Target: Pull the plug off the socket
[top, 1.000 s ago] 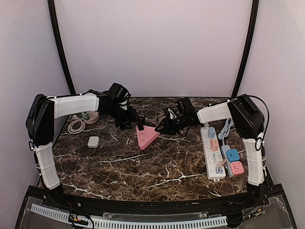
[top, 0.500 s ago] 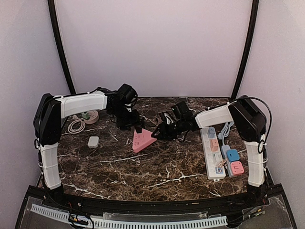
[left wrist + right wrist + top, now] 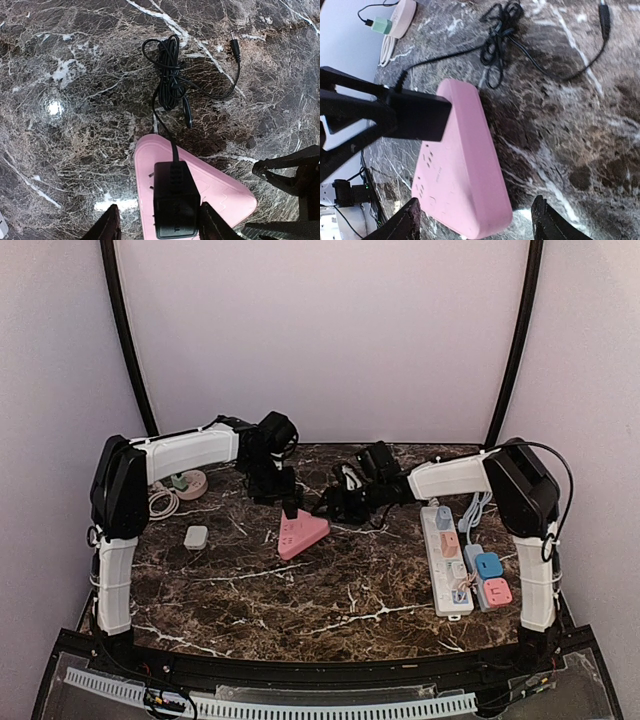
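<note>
A pink triangular socket (image 3: pixel 303 534) lies on the marble table with a black plug (image 3: pixel 291 512) standing in it. In the left wrist view my left gripper (image 3: pixel 160 225) is open astride the plug (image 3: pixel 174 199). Its right finger is close against the plug's side and its left finger stands apart. The plug's black cable (image 3: pixel 169 70) lies coiled beyond the socket (image 3: pixel 220 187). My right gripper (image 3: pixel 476 222) is open wide around the near corner of the socket (image 3: pixel 462 170), holding nothing, and it faces the plug (image 3: pixel 417 117).
A white power strip (image 3: pixel 446 560) with blue and pink adapters (image 3: pixel 489 578) lies at the right. A small white adapter (image 3: pixel 196 536) sits at the left. A round pink unit with a green plug (image 3: pixel 184 482) and a white cord is at the back left.
My right gripper has opened and let go of the socket. The socket has slid a little left and nearer. My left gripper has turned more upright over the plug.
</note>
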Available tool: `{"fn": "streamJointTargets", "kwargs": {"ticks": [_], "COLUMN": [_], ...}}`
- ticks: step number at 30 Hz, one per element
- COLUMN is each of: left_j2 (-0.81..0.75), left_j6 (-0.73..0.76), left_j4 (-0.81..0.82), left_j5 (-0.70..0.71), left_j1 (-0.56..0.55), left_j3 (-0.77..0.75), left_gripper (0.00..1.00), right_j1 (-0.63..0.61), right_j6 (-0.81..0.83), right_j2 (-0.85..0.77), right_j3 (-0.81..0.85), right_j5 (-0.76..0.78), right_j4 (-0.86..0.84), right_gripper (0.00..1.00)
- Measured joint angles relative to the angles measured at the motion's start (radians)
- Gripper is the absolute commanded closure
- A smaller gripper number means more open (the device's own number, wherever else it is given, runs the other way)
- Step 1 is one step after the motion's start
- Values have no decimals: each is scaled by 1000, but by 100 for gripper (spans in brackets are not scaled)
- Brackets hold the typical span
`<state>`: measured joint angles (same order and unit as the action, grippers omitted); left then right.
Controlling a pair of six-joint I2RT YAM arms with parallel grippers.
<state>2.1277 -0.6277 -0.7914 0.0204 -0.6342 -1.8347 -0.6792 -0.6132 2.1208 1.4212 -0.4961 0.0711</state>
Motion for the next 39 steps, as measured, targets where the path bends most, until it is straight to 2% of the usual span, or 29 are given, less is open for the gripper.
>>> {"fn": "streamJointTargets", "kwargs": {"ticks": [5, 16, 20, 26, 32, 39], "left_j2": [27, 61, 75, 85, 85, 85], "left_j6": [18, 27, 30, 32, 23, 14], "left_j4": [-14, -23, -26, -29, -45, -45], "left_j5": [-5, -49, -65, -69, -60, -60], "left_j1": [0, -3, -10, -23, -38, -39], "left_j3": [-25, -51, -65, -79, -82, -81], "left_gripper": [52, 60, 68, 84, 92, 93], "right_j1": [0, -2, -2, -9, -26, -29], "right_j6": [-2, -5, -4, 9, 19, -2], "right_j2": [39, 134, 145, 160, 168, 159], "right_j3": [84, 135, 151, 192, 213, 164], "right_j5": [-5, -32, -40, -27, -3, -14], "right_j4": [-1, 3, 4, 47, 82, 27], "right_gripper": [29, 29, 29, 31, 40, 55]}}
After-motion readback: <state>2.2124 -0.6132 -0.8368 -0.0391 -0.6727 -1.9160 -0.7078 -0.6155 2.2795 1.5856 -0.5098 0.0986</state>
